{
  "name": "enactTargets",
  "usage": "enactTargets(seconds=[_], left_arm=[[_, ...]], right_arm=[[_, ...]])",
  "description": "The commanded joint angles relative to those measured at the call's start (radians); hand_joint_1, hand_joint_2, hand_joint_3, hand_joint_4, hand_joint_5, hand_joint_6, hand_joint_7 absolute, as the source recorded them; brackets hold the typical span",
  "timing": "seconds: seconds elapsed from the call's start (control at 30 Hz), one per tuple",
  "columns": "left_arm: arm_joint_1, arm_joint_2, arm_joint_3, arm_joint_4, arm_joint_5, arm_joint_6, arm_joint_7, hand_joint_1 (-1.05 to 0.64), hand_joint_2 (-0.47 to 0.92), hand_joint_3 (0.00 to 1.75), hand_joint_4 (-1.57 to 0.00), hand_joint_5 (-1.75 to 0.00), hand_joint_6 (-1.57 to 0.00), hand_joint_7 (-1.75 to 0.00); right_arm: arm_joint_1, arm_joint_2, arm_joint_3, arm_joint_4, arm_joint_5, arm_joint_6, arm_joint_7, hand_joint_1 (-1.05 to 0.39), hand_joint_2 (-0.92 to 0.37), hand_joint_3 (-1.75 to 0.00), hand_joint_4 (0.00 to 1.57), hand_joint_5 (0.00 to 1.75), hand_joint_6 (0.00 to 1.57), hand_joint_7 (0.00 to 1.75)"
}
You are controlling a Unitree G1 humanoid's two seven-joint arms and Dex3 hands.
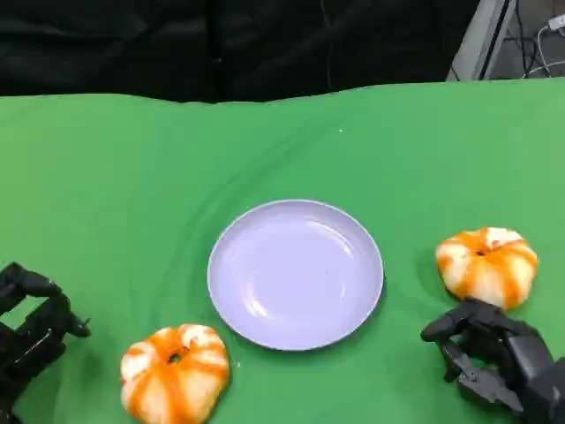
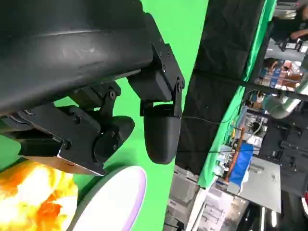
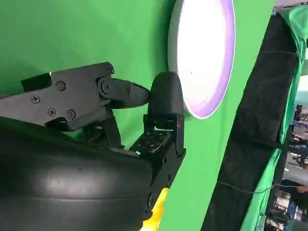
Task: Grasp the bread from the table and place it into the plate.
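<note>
A pale lilac plate (image 1: 296, 274) is lying in the middle of the worktop (image 1: 106, 177), which a bright green cloth is covering, and nothing is lying inside the plate. Two pieces of bread are sitting on the cloth, both round and shaped like small pumpkins with orange and cream stripes. The near bread (image 1: 175, 372) is resting close to the front edge, just beside the plate on the robot's left, and it is not touching the plate's rim. The far bread (image 1: 487, 265) is sitting on the robot's right side of the plate, a little apart from it. The left hand (image 1: 31, 336) is waiting low at the corner, near the near bread but apart from it, with its fingers nearly closed and holding nothing. The right hand (image 1: 494, 353) is hovering just in front of the far bread, its fingers nearly closed and slightly curled, also holding nothing; I cannot tell whether a fingertip is touching the bread. In the left wrist view, the near bread (image 2: 33, 202) is showing beside the plate's rim (image 2: 120, 192). Behind the worktop a black curtain (image 1: 221, 44) is hanging.
</note>
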State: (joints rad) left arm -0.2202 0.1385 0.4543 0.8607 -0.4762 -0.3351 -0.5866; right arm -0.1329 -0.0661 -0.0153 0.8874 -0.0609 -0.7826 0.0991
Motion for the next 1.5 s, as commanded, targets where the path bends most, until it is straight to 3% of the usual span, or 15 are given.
enactTargets(seconds=[0.03,1.5], left_arm=[[-0.009,0.012,0.006,0.013,-0.001,-0.019,-0.008,0.04,0.72,0.93,-0.93,-1.58,-0.91,-1.30],[-0.014,0.004,0.001,0.008,0.002,-0.016,-0.003,0.06,0.72,0.93,-0.90,-1.60,-0.89,-1.32]], right_arm=[[0.006,-0.018,-0.009,0.015,0.008,0.008,0.003,-0.11,-0.92,-0.49,0.66,1.70,0.74,1.16],[-0.005,-0.021,-0.013,0.031,0.002,0.005,0.003,-0.12,-0.92,-0.48,0.67,1.71,0.74,1.17]])
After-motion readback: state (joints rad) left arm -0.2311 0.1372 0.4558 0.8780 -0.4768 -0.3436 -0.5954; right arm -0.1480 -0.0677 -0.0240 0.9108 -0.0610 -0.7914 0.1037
